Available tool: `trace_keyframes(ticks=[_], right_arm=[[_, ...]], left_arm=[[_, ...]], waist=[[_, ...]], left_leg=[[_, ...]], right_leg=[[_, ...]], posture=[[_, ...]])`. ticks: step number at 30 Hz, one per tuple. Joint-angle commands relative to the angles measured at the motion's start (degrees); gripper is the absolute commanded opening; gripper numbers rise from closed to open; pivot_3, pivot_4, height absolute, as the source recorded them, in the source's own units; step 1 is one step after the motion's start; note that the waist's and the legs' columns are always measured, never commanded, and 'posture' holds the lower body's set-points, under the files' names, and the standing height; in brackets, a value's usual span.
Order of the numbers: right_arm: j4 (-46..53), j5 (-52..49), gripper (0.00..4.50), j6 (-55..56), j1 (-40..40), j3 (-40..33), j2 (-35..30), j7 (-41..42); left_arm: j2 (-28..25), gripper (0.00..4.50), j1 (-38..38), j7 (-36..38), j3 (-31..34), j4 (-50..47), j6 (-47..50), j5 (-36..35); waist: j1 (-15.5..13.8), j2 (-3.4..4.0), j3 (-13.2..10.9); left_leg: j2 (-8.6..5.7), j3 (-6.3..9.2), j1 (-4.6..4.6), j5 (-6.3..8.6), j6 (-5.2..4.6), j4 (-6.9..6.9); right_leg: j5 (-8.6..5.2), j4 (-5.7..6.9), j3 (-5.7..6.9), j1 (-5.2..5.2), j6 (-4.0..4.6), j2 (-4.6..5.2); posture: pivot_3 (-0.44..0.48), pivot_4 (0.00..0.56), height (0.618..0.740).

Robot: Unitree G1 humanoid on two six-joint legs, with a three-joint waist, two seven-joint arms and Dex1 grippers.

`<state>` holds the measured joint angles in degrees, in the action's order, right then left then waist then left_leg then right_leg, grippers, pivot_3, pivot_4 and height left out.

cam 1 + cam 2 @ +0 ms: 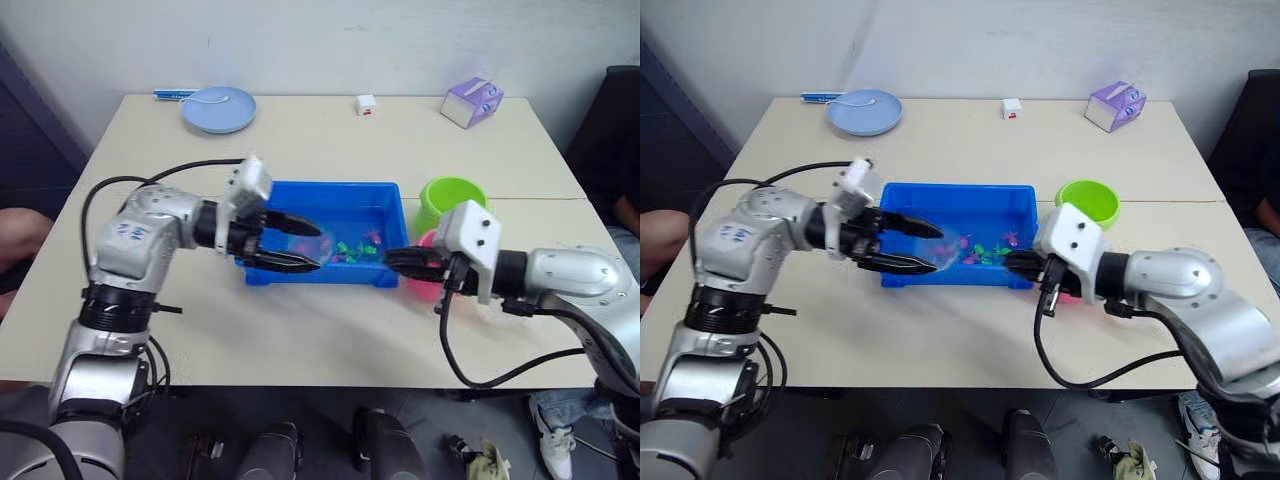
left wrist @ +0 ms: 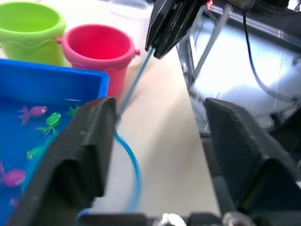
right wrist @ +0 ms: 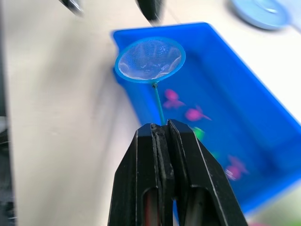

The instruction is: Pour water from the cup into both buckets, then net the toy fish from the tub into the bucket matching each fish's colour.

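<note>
Your right gripper [image 3: 162,136] has its fingers pressed together on the thin handle of the net [image 3: 150,60], whose blue hoop hangs over the left end of the tub [image 1: 300,195]. Your left gripper [image 1: 295,245] stands with its fingers spread wide at that same left end, with the hoop between them and nothing held. The tub sits near the middle of the desk [image 1: 300,330], with water and small pink and green toy fish [image 1: 355,245] lying toward its right end. The green bucket [image 1: 450,195] and the pink bucket [image 2: 99,47] stand just beside the tub's right end, toward the desk's right edge.
</note>
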<state>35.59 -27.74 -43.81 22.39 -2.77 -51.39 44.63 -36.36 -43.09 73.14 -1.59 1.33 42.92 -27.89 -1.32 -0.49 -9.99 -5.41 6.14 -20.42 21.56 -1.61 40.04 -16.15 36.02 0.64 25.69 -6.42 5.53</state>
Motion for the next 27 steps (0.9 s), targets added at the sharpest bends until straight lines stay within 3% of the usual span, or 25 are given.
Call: trace_keyframes(ticks=[1, 5, 12, 20, 27], right_arm=[[-1.4, 8.4, 0.79, 5.3, -0.4, -1.2, -5.8, -1.1], [-8.7, 23.2, 0.79, 17.7, 2.6, 6.3, -9.8, -3.0], [-25.3, 42.4, 0.79, 41.3, 11.8, 16.8, -10.5, -2.3], [-40.7, 51.1, 0.79, 59.5, 20.1, 21.8, -6.9, -1.7], [-43.8, 53.0, 0.79, 65.3, 20.5, 21.3, -4.6, -1.0]], left_arm=[[-1.6, 4.5, 4.1, -3.6, 1.9, -3.5, -2.1, 0.7], [-0.1, 4.5, 6.6, -9.0, 2.5, -5.3, -2.2, 0.8], [2.4, 4.5, 8.0, -13.7, 1.6, -7.2, -2.8, 0.5], [2.7, 4.5, 8.7, -15.1, 1.2, -8.2, -3.2, 0.2], [2.5, 4.5, 9.0, -15.9, 1.4, -8.9, -3.1, -0.1]], waist=[[0.0, 0.01, 0.0], [-0.2, 0.01, 0.0], [0.2, 0.01, 0.0], [1.0, 0.02, 0.0], [1.4, 0.02, 0.0]], left_leg=[[-0.01, -0.01, 0.01, 0.0, 0.0, -0.01], [-0.03, -0.02, 0.01, 0.0, 0.0, 0.02], [-0.03, -0.22, 0.02, 0.0, 0.01, -0.05], [0.01, -0.35, 0.03, 0.0, 0.02, -0.06], [0.0, -0.32, 0.01, 0.0, 0.02, -0.05]], right_leg=[[0.0, 0.0, -0.02, 0.0, 0.0, 0.01], [0.0, -0.07, 0.0, -0.02, 0.0, 0.01], [0.0, -0.04, -0.07, 0.14, 0.0, -0.02], [0.0, -0.04, 0.02, 0.23, 0.0, -0.05], [0.0, -0.03, 0.04, 0.22, 0.0, -0.06]], posture=[[0.0, 0.15, 0.74], [0.0, 0.15, 0.74], [0.0, 0.15, 0.74], [0.0, 0.15, 0.74], [0.0, 0.15, 0.74]])
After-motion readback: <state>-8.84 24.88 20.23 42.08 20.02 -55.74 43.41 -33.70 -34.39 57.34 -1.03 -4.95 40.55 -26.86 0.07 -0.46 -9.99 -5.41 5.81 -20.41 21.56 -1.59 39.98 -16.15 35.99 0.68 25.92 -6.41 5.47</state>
